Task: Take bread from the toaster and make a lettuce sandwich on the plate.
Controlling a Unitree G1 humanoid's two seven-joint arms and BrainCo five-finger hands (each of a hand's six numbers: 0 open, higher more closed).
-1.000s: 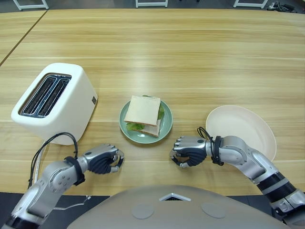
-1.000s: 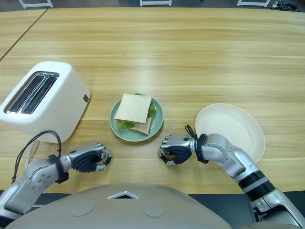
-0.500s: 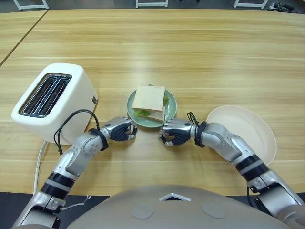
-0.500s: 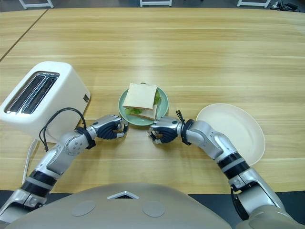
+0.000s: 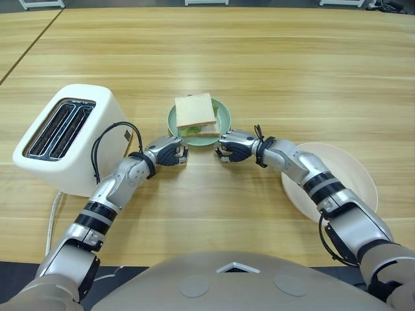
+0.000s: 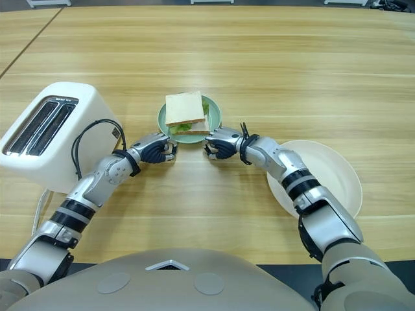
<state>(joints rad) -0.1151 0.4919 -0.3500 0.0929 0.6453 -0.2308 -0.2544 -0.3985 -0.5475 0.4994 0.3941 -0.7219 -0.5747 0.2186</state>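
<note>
Both hands have pushed forward over the last second, and the green plate (image 5: 225, 115) has slid up the table (image 5: 272, 58) with them, away from the robot. It's still just right of the toaster (image 5: 107, 126).

The sandwich (image 5: 195, 109) sits on the plate with its top slice of bread flat, and a bit of lettuce (image 5: 189, 131) pokes out along the near side.

The left hand (image 5: 168, 151) is curled into a fist with nothing in it, just beside the plate's near-left rim. The right hand (image 5: 235, 145) is balled up the same way at the near-right rim. It looks like it's touching the rim, but I can't say for sure.

The right forearm crosses over a cream bowl (image 5: 356, 172) on the right. The toaster hasn't budged.
</note>
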